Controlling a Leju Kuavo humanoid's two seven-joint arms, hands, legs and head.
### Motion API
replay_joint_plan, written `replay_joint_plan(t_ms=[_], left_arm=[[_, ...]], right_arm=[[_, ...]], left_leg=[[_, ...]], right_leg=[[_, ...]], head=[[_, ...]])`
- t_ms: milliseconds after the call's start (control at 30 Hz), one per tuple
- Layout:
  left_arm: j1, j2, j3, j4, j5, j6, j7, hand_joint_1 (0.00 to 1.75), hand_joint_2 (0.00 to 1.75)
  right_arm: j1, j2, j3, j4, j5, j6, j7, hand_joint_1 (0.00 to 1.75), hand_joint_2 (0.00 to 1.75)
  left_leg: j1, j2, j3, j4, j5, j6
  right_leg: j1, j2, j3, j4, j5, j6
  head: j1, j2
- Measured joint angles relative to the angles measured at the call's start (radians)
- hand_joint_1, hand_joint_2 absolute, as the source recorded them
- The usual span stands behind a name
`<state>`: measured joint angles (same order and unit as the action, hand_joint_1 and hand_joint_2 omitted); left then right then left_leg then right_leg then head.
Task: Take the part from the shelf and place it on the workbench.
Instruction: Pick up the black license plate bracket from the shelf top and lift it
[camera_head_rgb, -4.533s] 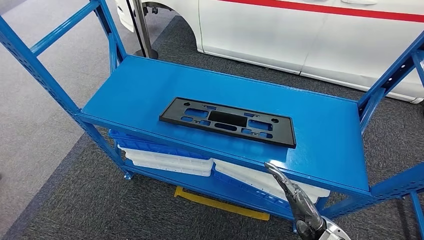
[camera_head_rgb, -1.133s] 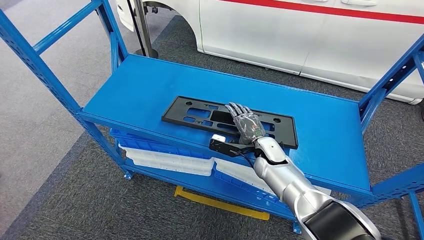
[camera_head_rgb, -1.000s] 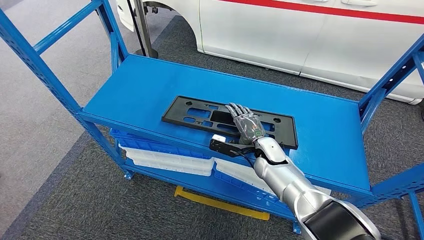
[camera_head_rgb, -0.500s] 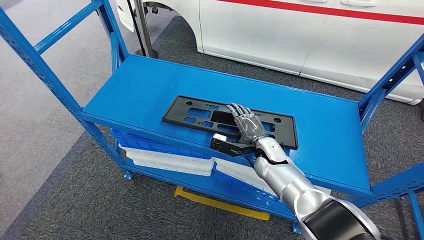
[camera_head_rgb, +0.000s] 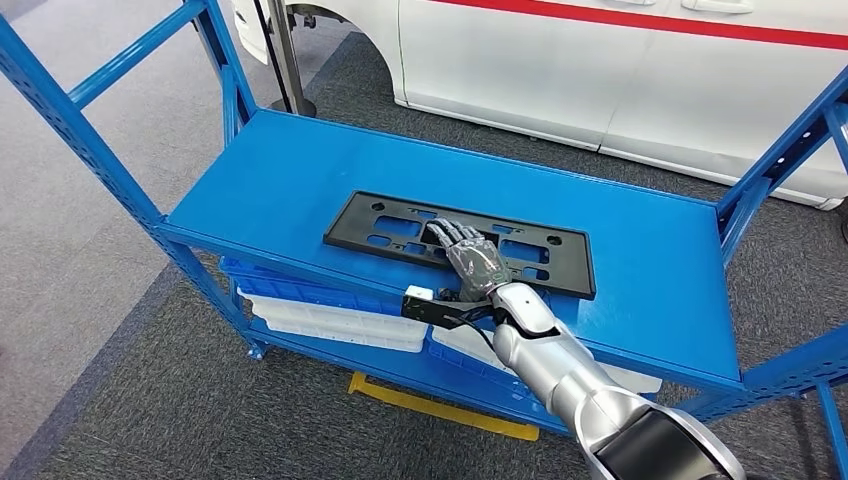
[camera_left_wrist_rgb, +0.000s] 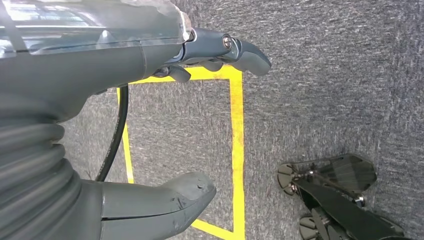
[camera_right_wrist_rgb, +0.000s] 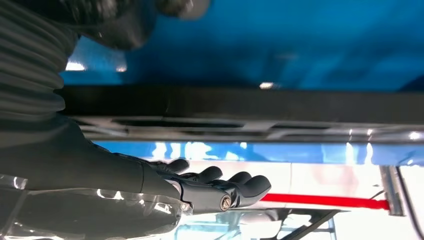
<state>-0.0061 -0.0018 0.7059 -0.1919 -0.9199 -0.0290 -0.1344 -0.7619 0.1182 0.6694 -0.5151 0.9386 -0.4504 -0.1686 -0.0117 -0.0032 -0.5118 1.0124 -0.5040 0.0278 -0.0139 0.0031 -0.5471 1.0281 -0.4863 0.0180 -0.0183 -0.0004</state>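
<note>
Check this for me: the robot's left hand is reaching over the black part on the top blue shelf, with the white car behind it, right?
Not quite: it is the right hand that reaches over the black part on the top blue shelf, as the head view shows. The left hand hangs over the grey floor in the left wrist view. The white car is indeed behind.

White car body (camera_head_rgb: 640, 70) with a red stripe (camera_head_rgb: 650, 18) beyond the rack, grey metal pole (camera_head_rgb: 283, 55) on a round base, white and blue trays (camera_head_rgb: 330, 310) stacked on the lower level, yellow floor marking (camera_head_rgb: 440, 405) on dark grey carpet (camera_head_rgb: 180, 410), yellow taped square (camera_left_wrist_rgb: 235, 150).
</note>
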Motion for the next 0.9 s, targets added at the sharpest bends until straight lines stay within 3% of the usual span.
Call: replay_joint_plan(t_ms=[433,633,900], left_arm=[[0.000,0.000,0.013,0.000,0.003,0.001,0.002,0.00,1.75],[0.000,0.000,0.018,0.000,-0.001,0.000,0.001,0.00,1.75],[0.000,0.000,0.028,0.000,-0.003,-0.002,-0.002,0.00,1.75]], right_arm=[[0.025,0.002,0.002,-0.053,0.007,0.011,0.007,1.69,1.75],[0.024,0.002,0.002,-0.062,0.012,0.009,0.011,1.58,1.75],[0.024,0.002,0.002,-0.064,0.020,0.010,0.013,1.66,1.75]], left_leg=[[0.000,0.000,0.000,0.000,0.000,0.000],[0.000,0.000,0.000,0.000,0.000,0.000],[0.000,0.000,0.001,0.000,0.000,0.000]], right_leg=[[0.000,0.000,0.000,0.000,0.000,0.000],[0.000,0.000,0.001,0.000,0.000,0.000],[0.000,0.000,0.001,0.000,0.000,0.000]], head=[[0.000,0.000],[0.000,0.000],[0.000,0.000]])
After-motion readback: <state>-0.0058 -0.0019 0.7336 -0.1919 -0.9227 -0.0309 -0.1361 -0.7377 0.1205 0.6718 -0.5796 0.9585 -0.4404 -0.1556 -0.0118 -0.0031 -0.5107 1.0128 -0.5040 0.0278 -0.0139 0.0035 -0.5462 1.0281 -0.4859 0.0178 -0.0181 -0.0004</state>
